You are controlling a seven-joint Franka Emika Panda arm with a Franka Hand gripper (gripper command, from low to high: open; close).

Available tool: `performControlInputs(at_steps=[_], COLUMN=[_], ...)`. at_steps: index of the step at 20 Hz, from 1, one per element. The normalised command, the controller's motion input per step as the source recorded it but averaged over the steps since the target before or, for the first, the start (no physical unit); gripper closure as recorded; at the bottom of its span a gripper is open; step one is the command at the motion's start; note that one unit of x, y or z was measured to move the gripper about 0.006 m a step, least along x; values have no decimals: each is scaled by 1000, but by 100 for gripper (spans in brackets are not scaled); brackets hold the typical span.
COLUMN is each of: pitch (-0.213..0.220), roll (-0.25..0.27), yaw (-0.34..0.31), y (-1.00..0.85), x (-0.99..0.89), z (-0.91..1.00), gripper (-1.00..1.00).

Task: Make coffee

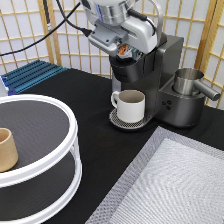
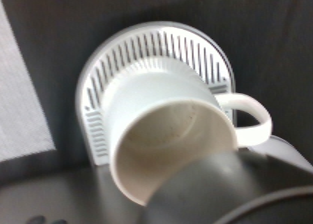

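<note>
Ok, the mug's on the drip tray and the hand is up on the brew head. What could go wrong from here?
Two risks, as I judge them:
1. The gripper sits right on top of the coffee machine; pressing off-centre could push the machine along the black table.
2. In the wrist view the white mug stands toward one side of the drip tray, partly under the brew head. If the spout misses it, coffee may spill past the rim.
</note>
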Motion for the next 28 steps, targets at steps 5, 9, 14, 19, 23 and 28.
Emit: performControlInputs(at_steps=[5, 9, 14, 19, 23, 28], pitch=[-44, -63, -17, 0, 0, 0], roll=[12, -62, -95, -174, -243, -259], yaw=[-51, -68, -47, -34, -25, 8], y=[-374, 641, 906, 970, 895, 594], x=[-181, -20, 39, 93, 0, 6], z=[406, 954, 1000, 856, 284, 8], gripper=[-100, -100, -100, -100, -100, -100])
